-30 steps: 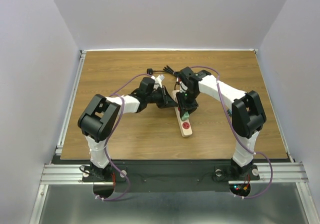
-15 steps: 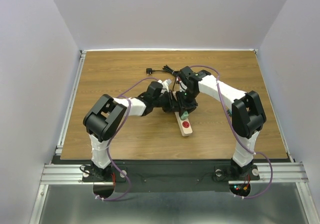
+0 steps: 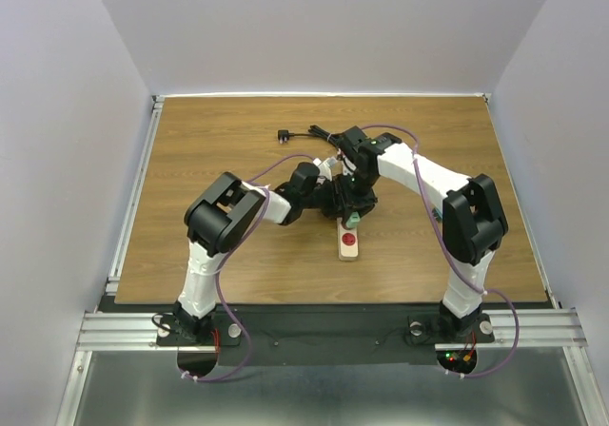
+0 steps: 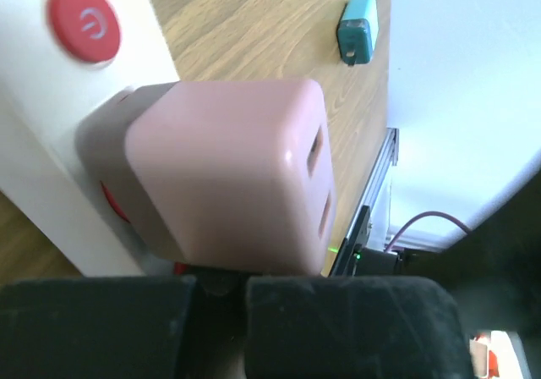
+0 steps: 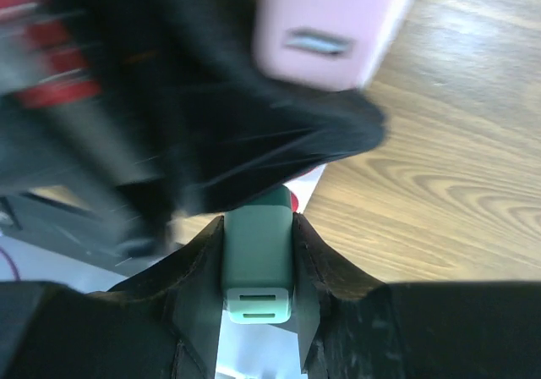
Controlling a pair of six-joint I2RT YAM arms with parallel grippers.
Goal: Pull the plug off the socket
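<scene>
Top external view: the socket [image 3: 346, 253] lies near the middle of the worktop [image 3: 219, 150], its length running from the near edge toward the far edge. Only its near end, with one red outlet [image 3: 349, 241], shows. Both arms crowd over the far end and hide it.

A loose black cord [image 3: 306, 133] lies in a tangle beyond them, toward the far edge.

In the right wrist view, the right pincer [image 5: 258, 227] pinches a mint-green plug [image 5: 258, 265] between its fingers. The plug's far end meets red and beige; whether it is fully seated cannot be told. The blurred dark bulk of the left arm fills the space just past it.

In the left wrist view, the left pincer [image 4: 221, 290] is pressed together, holding nothing, just beside a pink adapter [image 4: 228, 172] plugged into the socket. A small teal block [image 4: 357, 30] sits on the wood near the right edge, well apart from the socket.
</scene>
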